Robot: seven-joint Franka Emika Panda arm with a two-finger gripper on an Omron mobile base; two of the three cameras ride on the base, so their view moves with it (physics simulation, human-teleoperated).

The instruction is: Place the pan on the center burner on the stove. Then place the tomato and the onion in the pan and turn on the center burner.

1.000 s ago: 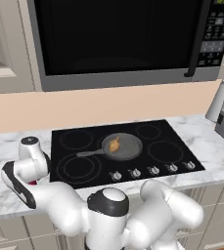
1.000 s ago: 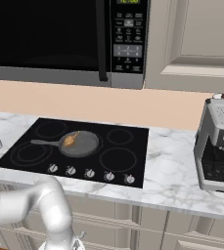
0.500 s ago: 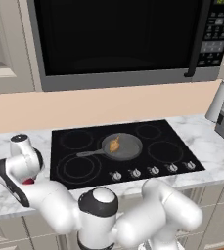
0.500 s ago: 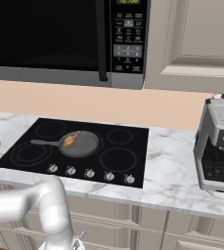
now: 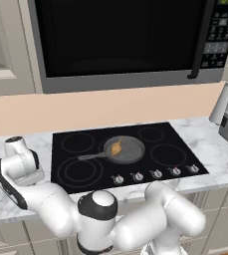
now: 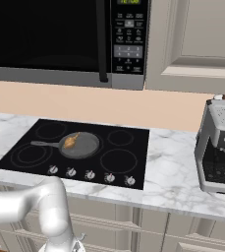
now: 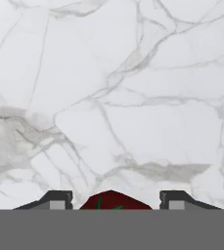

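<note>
The dark grey pan (image 5: 124, 149) (image 6: 79, 145) sits on the center burner of the black stove (image 5: 185, 149) (image 6: 128, 162), its handle pointing left. In the pan lies the golden-brown onion (image 5: 116, 147) (image 6: 70, 141). My white hand (image 5: 22, 162) is down at the marble counter left of the stove. In the hand view the red tomato (image 7: 114, 200) sits between the two finger tips of my gripper (image 7: 116, 199). A thin gap shows on each side of it, so the jaws are open.
A row of silver knobs (image 5: 155, 174) (image 6: 89, 174) runs along the stove's front edge. A black microwave (image 5: 120, 40) hangs above. A grey coffee machine (image 6: 221, 147) stands on the counter at the right. My arm curls low in front of the counter.
My hand has sunk down to the counter over the tomato, which it now hides in the left base view. The jaws have narrowed. Pan and onion have not moved.
</note>
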